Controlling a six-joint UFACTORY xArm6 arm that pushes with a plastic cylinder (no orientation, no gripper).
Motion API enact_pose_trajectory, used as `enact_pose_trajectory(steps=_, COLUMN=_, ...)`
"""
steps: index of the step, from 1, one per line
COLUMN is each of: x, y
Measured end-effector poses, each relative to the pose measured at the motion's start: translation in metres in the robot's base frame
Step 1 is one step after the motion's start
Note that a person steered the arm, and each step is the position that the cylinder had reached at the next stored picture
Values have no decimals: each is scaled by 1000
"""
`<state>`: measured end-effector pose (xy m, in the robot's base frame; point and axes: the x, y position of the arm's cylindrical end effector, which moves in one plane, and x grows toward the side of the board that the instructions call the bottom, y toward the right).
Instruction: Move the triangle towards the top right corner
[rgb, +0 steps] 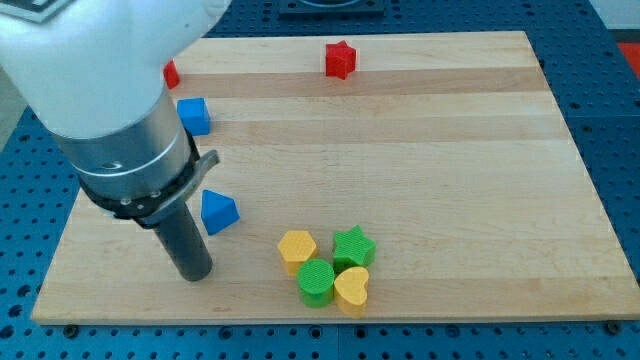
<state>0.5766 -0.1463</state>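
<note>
Nearest you, right of the blue triangle (218, 211), cluster the yellow heart (352, 287), green cylinder (317, 281), yellow hexagon (297, 249) and green star (354, 246). My tip (194, 273), a bare rod grasping nothing, sits just left-below the triangle. Beyond it: blue cube (194, 115), red star (340, 60). No writing is legible.

The wooden table (450, 180) carries red (340, 60), blue (218, 211), green (353, 246) and yellow blocks (296, 250).

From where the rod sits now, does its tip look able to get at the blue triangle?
Probably yes. My tip sits just to the view's lower left of the blue triangle, with bare board between them. The yellow block and its cluster lie farther to the view's right, out of the way.
</note>
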Motion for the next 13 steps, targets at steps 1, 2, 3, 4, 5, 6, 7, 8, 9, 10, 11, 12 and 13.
enact_pose_trajectory(steps=1, x=-11, y=2)
enact_pose_trajectory(steps=2, x=-23, y=2)
enact_pose_trajectory(steps=3, x=-85, y=31)
enact_pose_trajectory(steps=4, x=-142, y=66)
enact_pose_trajectory(steps=5, x=-145, y=67)
enact_pose_trajectory(steps=6, x=-91, y=38)
enact_pose_trajectory(steps=7, x=-26, y=19)
enact_pose_trajectory(steps=8, x=-29, y=3)
enact_pose_trajectory(steps=9, x=-65, y=-17)
enact_pose_trajectory(steps=10, x=-78, y=-27)
enact_pose_trajectory(steps=11, x=-85, y=-27)
enact_pose_trajectory(steps=12, x=-91, y=-15)
enact_pose_trajectory(steps=13, x=-95, y=-5)
